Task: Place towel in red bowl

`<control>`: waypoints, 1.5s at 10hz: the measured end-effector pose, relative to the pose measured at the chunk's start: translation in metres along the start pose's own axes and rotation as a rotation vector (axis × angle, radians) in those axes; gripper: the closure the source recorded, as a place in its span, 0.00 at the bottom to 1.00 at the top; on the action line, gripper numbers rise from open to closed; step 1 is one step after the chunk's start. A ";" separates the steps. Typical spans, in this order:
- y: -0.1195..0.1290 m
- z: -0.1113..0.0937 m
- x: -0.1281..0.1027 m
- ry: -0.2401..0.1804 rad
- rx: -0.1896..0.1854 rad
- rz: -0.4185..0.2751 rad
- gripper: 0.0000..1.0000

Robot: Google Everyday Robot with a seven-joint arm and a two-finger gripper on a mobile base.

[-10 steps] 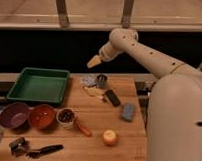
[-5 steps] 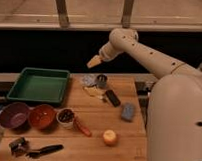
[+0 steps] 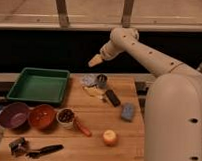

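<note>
The towel [image 3: 88, 79] is a small grey crumpled cloth lying on the wooden table [image 3: 92, 149] near its far edge, just right of the green tray. The red bowl [image 3: 41, 116] sits at the front left, between a purple bowl and a small white bowl. My gripper [image 3: 95, 61] hangs in the air above the far edge of the table, a little above the towel and slightly to its right, holding nothing that I can see.
A green tray [image 3: 38, 86] fills the back left. A purple bowl [image 3: 13, 114], a small white bowl [image 3: 66, 117] with dark contents, a metal cup [image 3: 101, 81], a black bar [image 3: 112, 97], a blue sponge [image 3: 128, 111], an orange fruit [image 3: 110, 137] and dark tools [image 3: 34, 149] lie on the table.
</note>
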 end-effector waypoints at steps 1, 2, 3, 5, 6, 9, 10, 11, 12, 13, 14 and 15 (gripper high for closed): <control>-0.009 0.004 -0.003 0.006 0.018 -0.017 0.20; -0.018 0.012 -0.009 0.015 0.036 -0.040 0.20; -0.024 0.015 -0.013 0.022 0.047 -0.042 0.20; -0.030 0.015 -0.013 0.024 0.057 -0.039 0.20; -0.030 0.015 -0.013 0.025 0.058 -0.039 0.20; -0.022 0.023 -0.011 0.036 0.018 -0.055 0.20; -0.013 0.032 -0.014 0.037 -0.016 -0.069 0.20; -0.001 0.041 -0.019 0.038 -0.050 -0.083 0.20; 0.019 0.055 -0.027 0.031 -0.103 -0.119 0.20; 0.031 0.060 -0.029 0.012 -0.130 -0.152 0.20; 0.045 0.062 -0.030 -0.033 -0.152 -0.201 0.20; 0.051 0.063 -0.027 -0.073 -0.159 -0.244 0.20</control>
